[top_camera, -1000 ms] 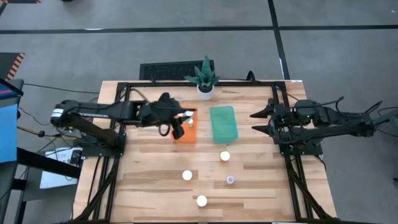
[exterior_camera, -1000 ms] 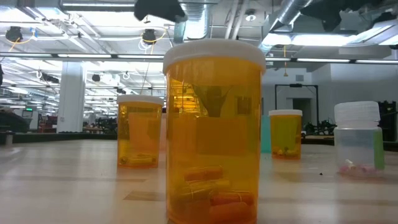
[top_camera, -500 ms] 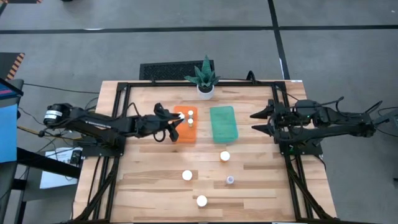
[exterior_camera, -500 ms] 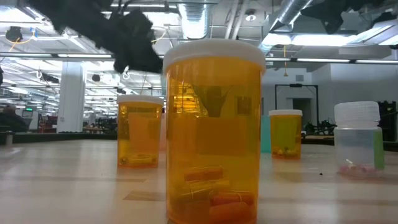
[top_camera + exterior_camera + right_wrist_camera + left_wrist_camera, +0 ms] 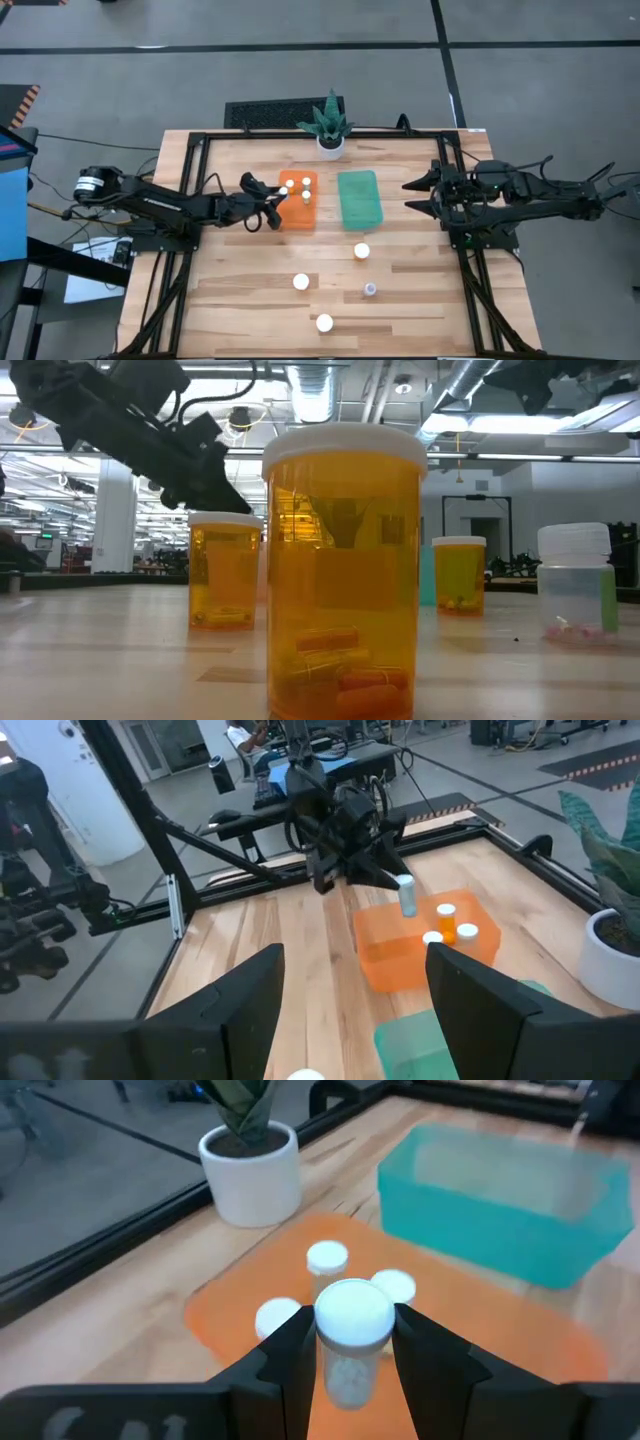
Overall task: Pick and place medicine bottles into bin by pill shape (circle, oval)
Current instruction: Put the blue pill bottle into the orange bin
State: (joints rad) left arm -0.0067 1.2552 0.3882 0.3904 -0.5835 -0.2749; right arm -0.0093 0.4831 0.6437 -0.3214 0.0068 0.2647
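My left gripper (image 5: pixel 274 203) hovers at the left rim of the orange bin (image 5: pixel 298 212) and is shut on a small clear bottle with a white cap (image 5: pixel 352 1316). It also shows in the low view (image 5: pixel 195 465). Three capped bottles (image 5: pixel 327 1258) stand upright in the orange bin. The green bin (image 5: pixel 360 198) lies right of it, with nothing showing inside. Several bottles stand on the table nearer the front: (image 5: pixel 361 251), (image 5: pixel 301 282), (image 5: pixel 324 322) and a narrow bluish one (image 5: pixel 370 289). My right gripper (image 5: pixel 410 196) waits open at the table's right side. My left gripper pinches the bottle between its two fingers (image 5: pixel 296 1342), on opposite sides of the top just at and under the cap (image 5: pixel 350 1342). The fingers come from the table's left, slanting down. The bottle stays upright, lifted clear above the orange bin's left part (image 5: pixel 406 898).
A white plant pot (image 5: pixel 331 143) stands at the far edge behind the bins. Black frame rails run along the table's left, right and far sides. Bare wood lies between the bins and the standing bottles.
My left gripper has drawn back from over the middle of the orange bin toward the table's left edge and come lower, carrying the bottle, which stays upright in its fingers. The right arm has kept still.
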